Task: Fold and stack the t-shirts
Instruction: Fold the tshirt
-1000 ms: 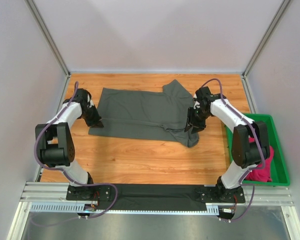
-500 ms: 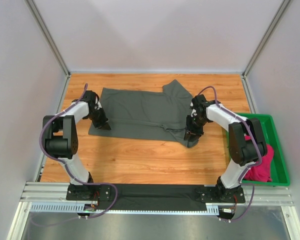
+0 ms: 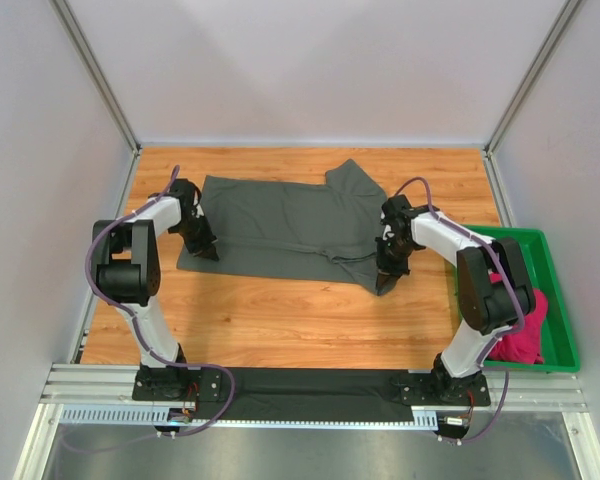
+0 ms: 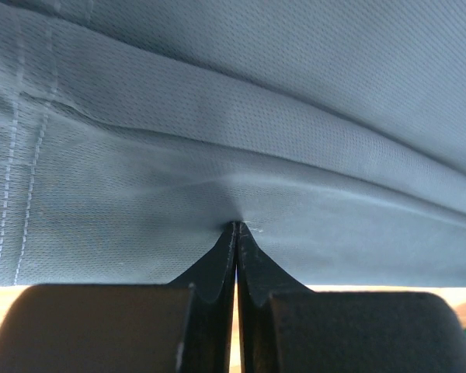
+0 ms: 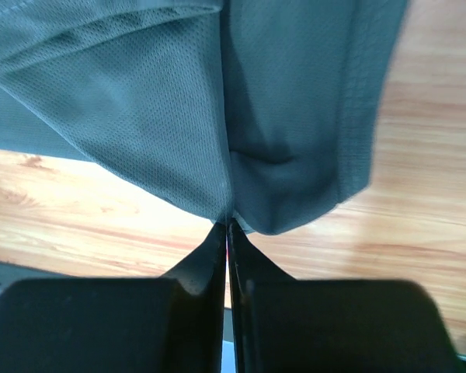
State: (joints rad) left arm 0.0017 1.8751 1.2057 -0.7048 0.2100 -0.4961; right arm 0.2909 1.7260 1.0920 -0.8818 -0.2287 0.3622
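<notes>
Warm wood-grain tabletop fills the floor of a white-walled cell, and on its far half a soft, plain charcoal grey t-shirt lies spread almost flat, one sleeve peaking toward the back wall. The left gripper sits at the shirt's near left corner with its fingers pressed together, and its wrist view shows the cloth puckering into the tips. The right gripper is likewise closed tight on the near right end, where a sleeve and the hem hang bunched just above the wood. A bright magenta-pink t-shirt lies crumpled in the green plastic tray off to the right, untouched. Both holds look shallow, only a small fold of fabric at the very fingertips, so the cloth could slip free once its weight comes onto the pinch. The left grip may have caught just one layer, which would let the lower layer trail behind. If the two arms rise or travel unevenly, the edge would skew, and the bunched sleeve on the right could get folded into a lumpy crease.
</notes>
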